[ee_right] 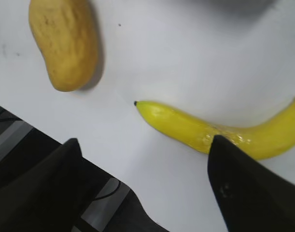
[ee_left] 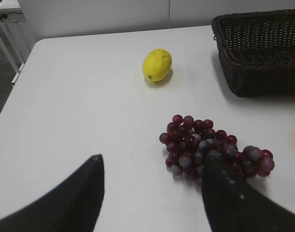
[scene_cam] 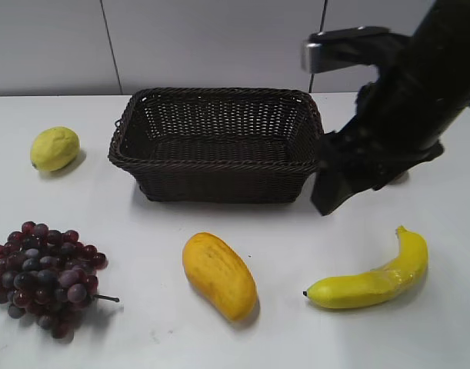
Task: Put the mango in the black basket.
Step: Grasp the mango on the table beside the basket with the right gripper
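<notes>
Jaws apart, black basket holds nothing; mango outside.

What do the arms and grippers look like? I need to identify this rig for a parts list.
The right arm is black and bulky, with a silver-grey bracket near the top. The right gripper and left gripper each have two broad, matte black fingers tapering to a point. Some cables are visible.

Left gripper hangs with jaws spread, empty, above the white table. Red grapes lie just beyond its right finger; lemon beyond the grapes, black basket off to their far right.
</notes>
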Controlling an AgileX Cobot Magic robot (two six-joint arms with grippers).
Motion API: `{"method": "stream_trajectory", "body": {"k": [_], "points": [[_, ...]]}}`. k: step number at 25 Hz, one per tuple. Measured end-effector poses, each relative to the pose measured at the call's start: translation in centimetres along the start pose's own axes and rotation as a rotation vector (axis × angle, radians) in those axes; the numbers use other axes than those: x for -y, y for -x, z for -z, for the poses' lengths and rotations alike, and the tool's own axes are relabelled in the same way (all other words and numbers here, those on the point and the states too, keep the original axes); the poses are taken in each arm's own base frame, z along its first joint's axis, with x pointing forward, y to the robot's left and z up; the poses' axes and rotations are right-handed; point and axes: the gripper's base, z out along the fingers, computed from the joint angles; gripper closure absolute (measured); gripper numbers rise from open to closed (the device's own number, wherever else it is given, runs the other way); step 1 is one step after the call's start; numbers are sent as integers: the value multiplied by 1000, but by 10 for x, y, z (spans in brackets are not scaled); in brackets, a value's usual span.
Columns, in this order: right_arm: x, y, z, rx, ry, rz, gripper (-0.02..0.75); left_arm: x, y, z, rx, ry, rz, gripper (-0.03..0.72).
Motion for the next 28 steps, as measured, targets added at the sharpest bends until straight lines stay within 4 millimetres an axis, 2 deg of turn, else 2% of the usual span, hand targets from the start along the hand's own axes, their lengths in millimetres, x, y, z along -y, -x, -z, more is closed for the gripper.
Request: {"method": "stream_trajectory", "body": {"k": [8,13,17,21,28], "points": [[-70,17,-69,-129,35,168,130,0,0,0,0,0,0,201],[-106,26,-97,-163,32,267,132,0,0,0,0,0,0,201],[-114,39,-112,-156,-22,278,133,0,0,0,0,0,0,201],[-108,48,-111,-128,-119,262,139,0,0,0,0,0,0,201],[-107,46,-113,-156,-125,224,139,0,0,0,0,0,0,201]]}}
